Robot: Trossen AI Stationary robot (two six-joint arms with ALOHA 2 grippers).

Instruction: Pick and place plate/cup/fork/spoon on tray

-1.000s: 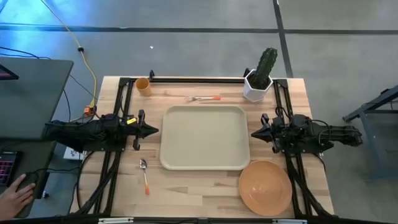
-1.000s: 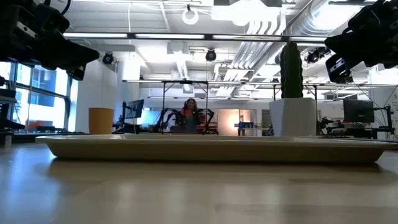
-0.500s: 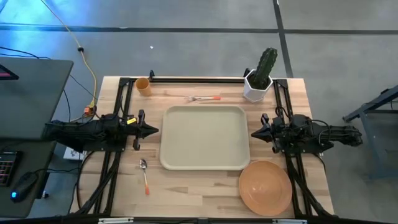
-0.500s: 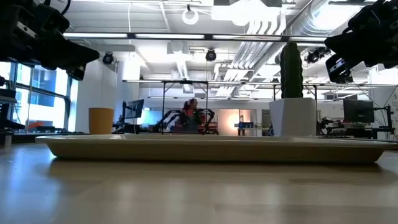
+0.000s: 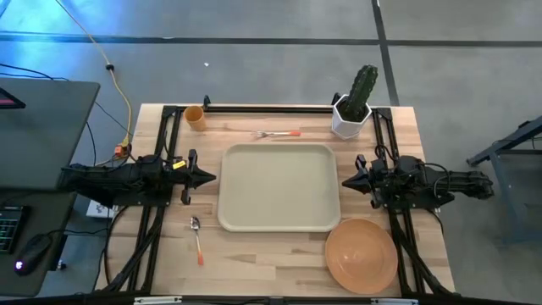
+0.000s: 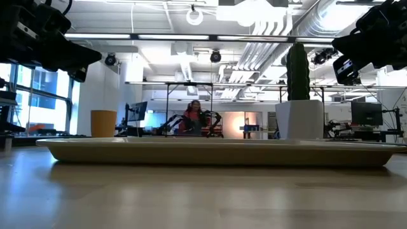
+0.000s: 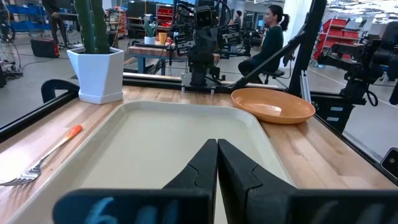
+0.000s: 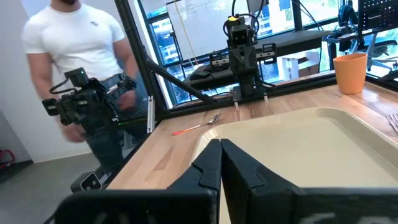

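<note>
The beige tray (image 5: 279, 186) lies mid-table, nothing on it. The orange plate (image 5: 362, 255) lies at the near right, off the tray's corner. The yellow-orange cup (image 5: 195, 117) stands at the far left. The fork (image 5: 278, 134) lies beyond the tray's far rim. The spoon (image 5: 196, 238) lies at the near left. My left gripper (image 5: 212, 178) hovers shut at the tray's left rim, pointing right; in its wrist view (image 7: 217, 144) the fingertips meet. My right gripper (image 5: 345, 181) hovers shut at the tray's right rim, pointing left (image 8: 220, 144).
A white pot with a green cactus (image 5: 353, 106) stands at the far right corner. Black frame rails (image 5: 271, 108) run along the far edge and both sides. A person (image 8: 87, 81) holding a device stands beyond the table's near side.
</note>
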